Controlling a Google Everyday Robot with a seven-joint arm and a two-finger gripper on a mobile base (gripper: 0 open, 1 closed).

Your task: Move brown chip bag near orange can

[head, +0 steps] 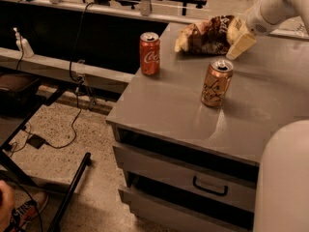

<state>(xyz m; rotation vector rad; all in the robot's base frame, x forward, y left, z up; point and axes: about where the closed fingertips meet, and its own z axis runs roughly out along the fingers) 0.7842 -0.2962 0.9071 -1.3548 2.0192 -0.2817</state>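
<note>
Brown chip bag (203, 35) lies upper centre on the counter (159, 105), its long axis running left to right. The end effector (239, 35) meets its right end; whether it grips, I cannot tell. The orange can (216, 82) stands near, lower in frame.

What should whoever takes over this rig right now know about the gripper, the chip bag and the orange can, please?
The gripper is at the right end of the wrinkly dark brown foil chip bag, at the back of the grey cabinet top; grasp unclear.
The golden-orange metal drink can stands upright in front of the bag, with a gap between them. The red cola can stands apart, on the picture's left.
Done: gripper at the bag.
Left: confirm the grasp, bring the bag beside the orange can, release.
</note>
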